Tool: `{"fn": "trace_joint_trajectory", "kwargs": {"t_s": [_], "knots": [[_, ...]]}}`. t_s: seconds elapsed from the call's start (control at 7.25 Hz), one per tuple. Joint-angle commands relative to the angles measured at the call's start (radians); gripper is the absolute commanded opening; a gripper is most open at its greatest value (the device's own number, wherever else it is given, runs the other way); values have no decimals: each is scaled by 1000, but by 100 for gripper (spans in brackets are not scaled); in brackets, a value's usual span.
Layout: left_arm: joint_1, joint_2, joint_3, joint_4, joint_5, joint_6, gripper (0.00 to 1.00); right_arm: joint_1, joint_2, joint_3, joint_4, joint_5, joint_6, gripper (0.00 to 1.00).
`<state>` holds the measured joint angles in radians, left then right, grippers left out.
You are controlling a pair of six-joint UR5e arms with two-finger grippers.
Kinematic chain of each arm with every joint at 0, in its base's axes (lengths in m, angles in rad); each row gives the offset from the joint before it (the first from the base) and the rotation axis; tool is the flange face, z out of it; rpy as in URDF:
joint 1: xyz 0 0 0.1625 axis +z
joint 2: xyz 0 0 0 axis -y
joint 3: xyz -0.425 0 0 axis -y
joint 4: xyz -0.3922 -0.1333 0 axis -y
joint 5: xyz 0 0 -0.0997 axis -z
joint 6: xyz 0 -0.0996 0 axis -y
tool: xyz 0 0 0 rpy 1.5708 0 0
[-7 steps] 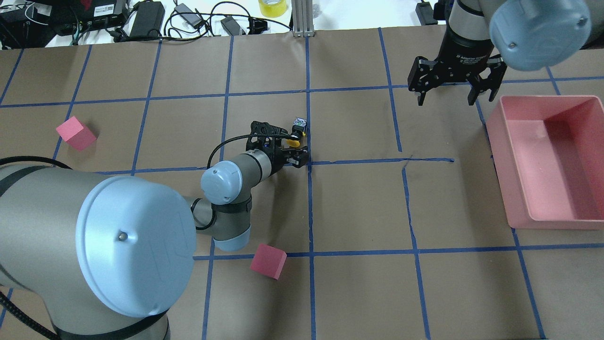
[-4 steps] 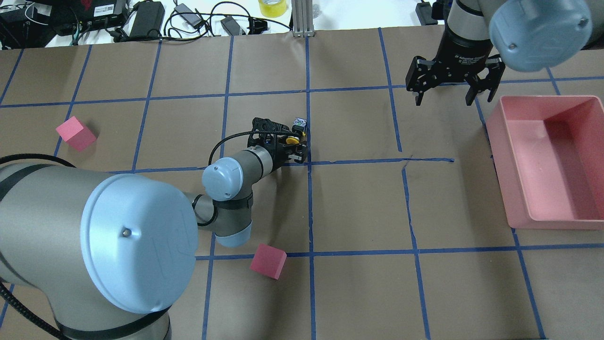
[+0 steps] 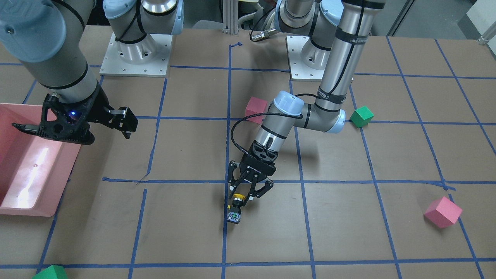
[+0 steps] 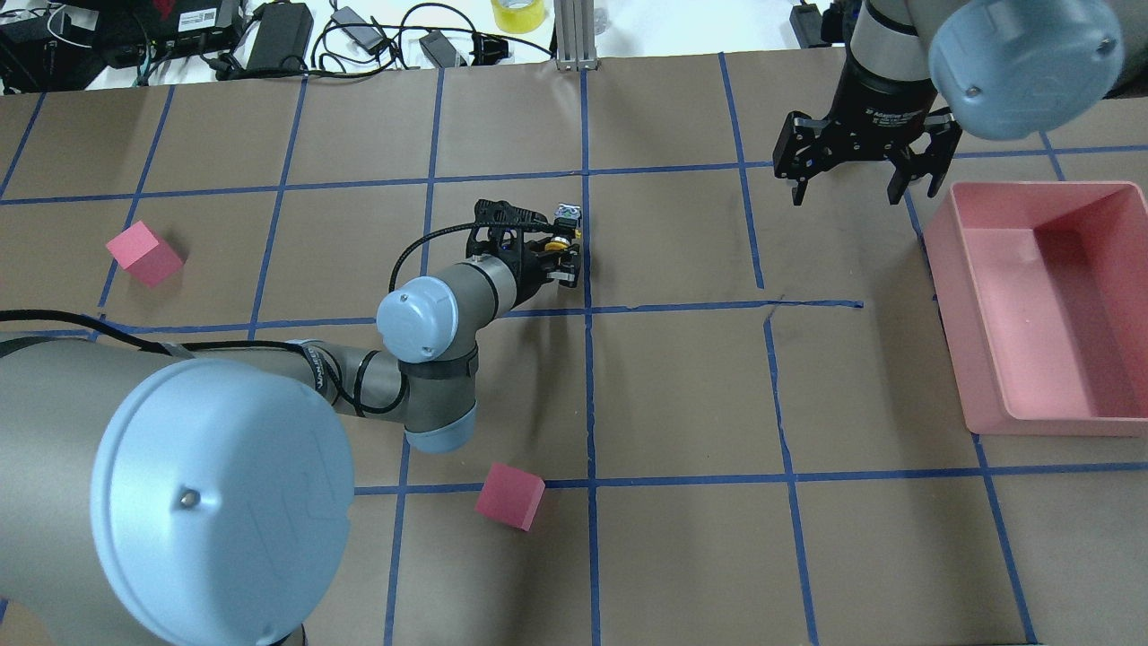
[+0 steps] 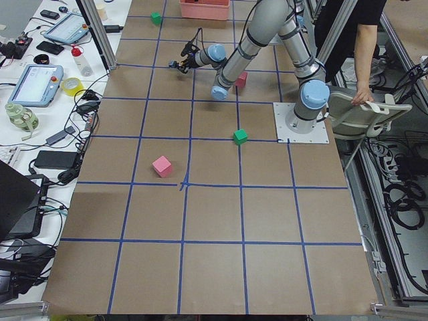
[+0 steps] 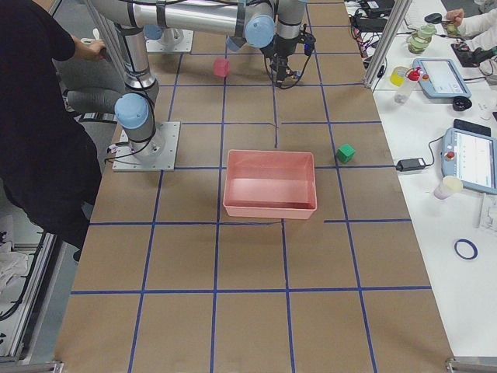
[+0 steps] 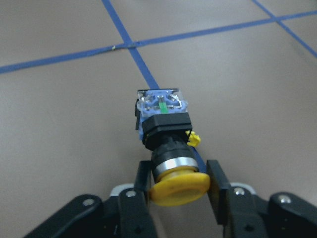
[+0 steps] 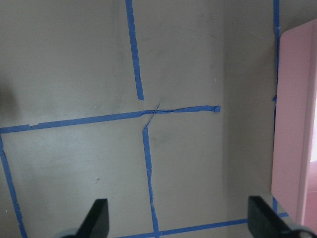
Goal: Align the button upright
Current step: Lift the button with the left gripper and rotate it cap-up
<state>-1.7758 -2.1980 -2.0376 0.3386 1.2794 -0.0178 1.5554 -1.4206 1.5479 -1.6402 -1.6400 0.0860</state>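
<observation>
Currently on my feed:
1. The button [image 7: 166, 136] is held tilted over a blue tape line [image 7: 143, 69] near the table's centre, with its yellow cap toward the wrist.
2. The left gripper [image 7: 179, 171] has its fingers clenched on that cap.
3. The right gripper [image 4: 847, 184] hovers with its fingers spread wide, near the pink bin [image 4: 955, 332], far right.

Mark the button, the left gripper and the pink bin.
button [image 7: 166, 134], left wrist view, black collar.
left gripper [image 3: 241, 197], front-facing view, between its fingertips.
pink bin [image 4: 1058, 425], overhead view, near wall.
</observation>
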Motion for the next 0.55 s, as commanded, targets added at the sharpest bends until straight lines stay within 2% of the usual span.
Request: {"fn": "trace_joint_trajectory", "kwargs": {"t_s": [0.0, 0.41], "knots": [[-10, 120, 68, -306, -5, -130, 0, 0, -3, 1, 0, -1, 0, 100], [-11, 248, 181, -817, 0, -210, 0, 0, -3, 3, 0, -1, 0, 100]]}}
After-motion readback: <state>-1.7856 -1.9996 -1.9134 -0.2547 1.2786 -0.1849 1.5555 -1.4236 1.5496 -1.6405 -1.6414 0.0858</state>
